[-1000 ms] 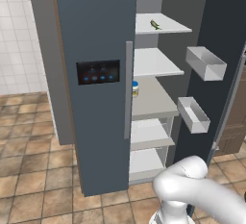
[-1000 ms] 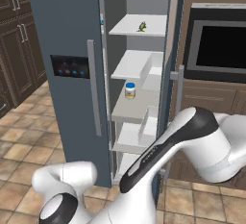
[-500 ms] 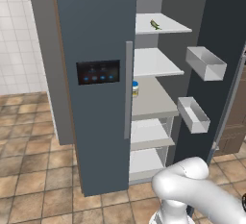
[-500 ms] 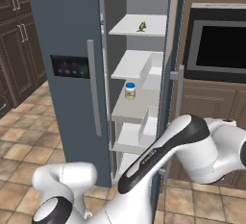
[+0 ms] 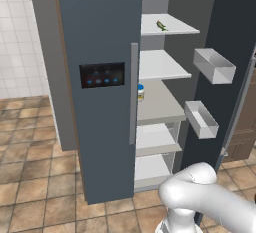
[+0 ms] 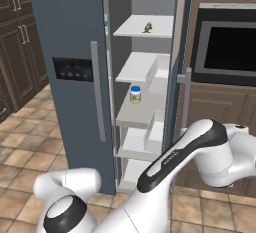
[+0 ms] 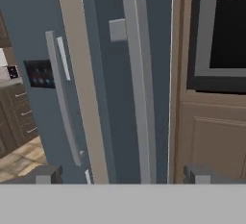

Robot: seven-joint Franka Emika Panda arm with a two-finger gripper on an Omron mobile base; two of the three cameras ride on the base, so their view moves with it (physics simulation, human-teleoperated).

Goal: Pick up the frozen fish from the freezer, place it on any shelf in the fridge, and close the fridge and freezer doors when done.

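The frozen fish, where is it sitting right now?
The tiny green-yellow frozen fish lies on the top white shelf of the open compartment, two shelves above the small blue-lidded jar, seen in both base views.

Green-yellow frozen fish; slate-grey doors

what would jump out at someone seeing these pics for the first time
The tall slate-grey unit stands with its right door swung wide open, two grey bins on its inside, while the left door with the black panel is partly open. On the top shelf inside lies the tiny green-yellow fish, with a small jar two shelves lower. In the hand view, the open gripper faces the open door's bar handle.
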